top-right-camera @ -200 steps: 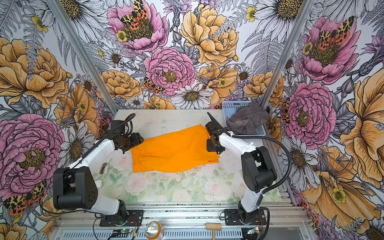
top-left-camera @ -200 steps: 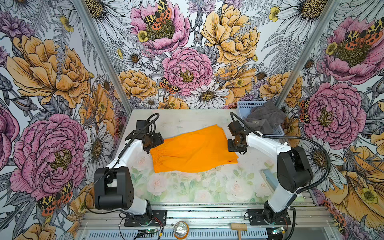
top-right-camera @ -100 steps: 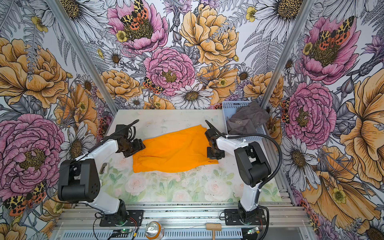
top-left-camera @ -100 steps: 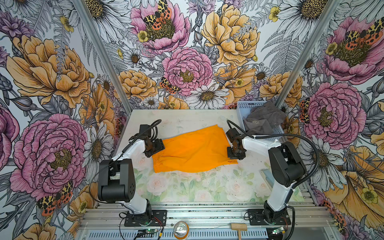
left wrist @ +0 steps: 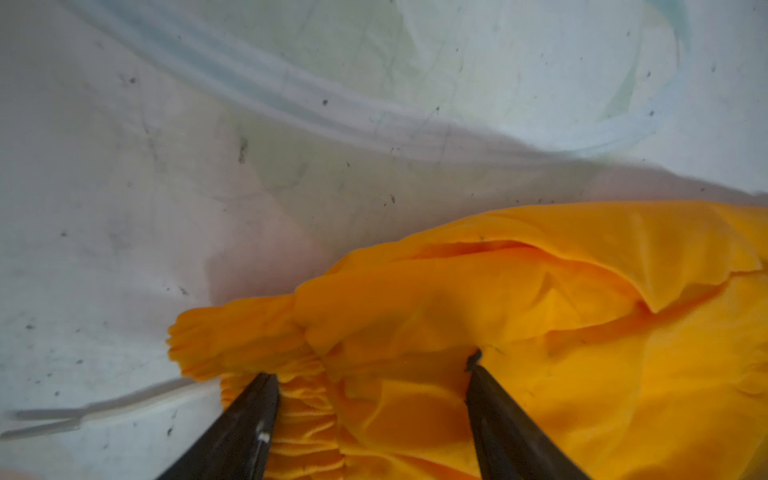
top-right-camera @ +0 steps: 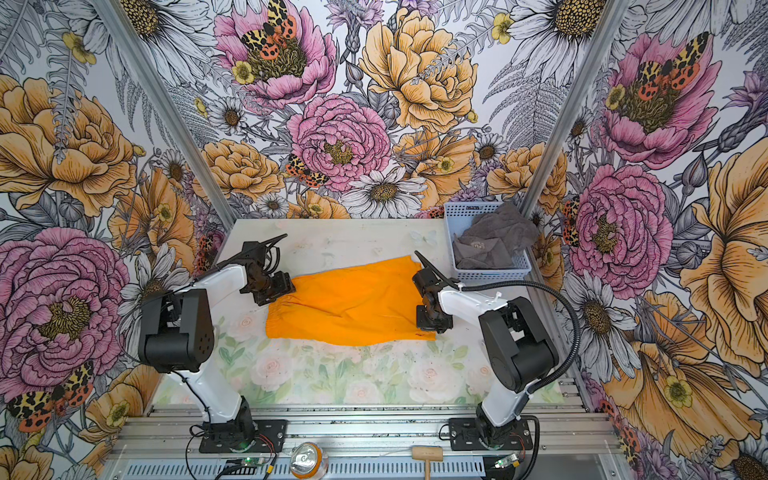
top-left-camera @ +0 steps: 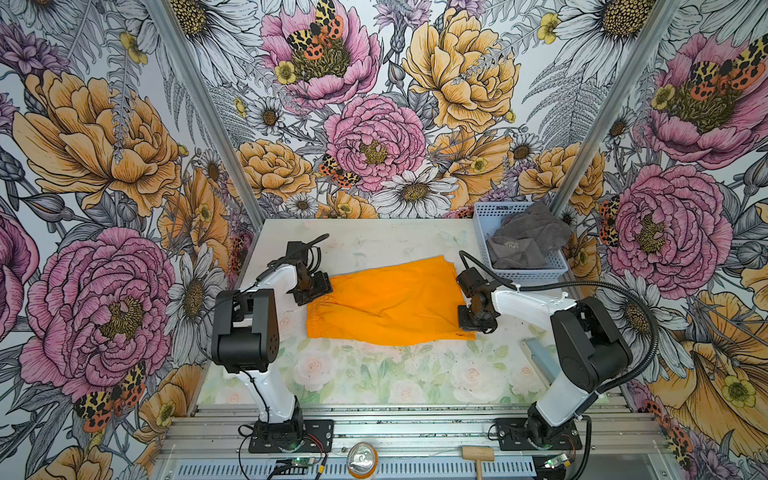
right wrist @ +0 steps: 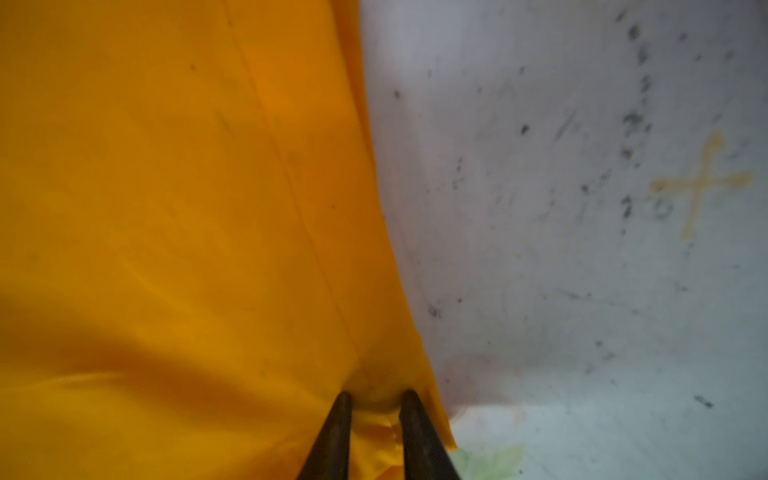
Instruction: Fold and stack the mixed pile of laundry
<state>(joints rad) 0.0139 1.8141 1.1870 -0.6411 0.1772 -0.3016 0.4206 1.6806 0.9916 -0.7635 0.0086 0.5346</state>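
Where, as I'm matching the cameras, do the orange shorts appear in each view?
In a top view: orange shorts centred on the pale table.
In a top view: same spot.
Left wrist: waistband inside the open left gripper.
Right wrist: hem between the right gripper's parted fingers.
Shared landmark: pale table.

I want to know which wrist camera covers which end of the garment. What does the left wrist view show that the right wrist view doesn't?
Only the left wrist view: the gathered waistband of the orange shorts, a white drawstring lying on the table, and the left gripper, jaws wide apart over the cloth.
Only the right wrist view: a straight hem edge beside a stitched seam, a yellow cross marked on the table, and the right gripper slightly open over a pucker of fabric.
Both: orange shorts on the pale, speckled table.
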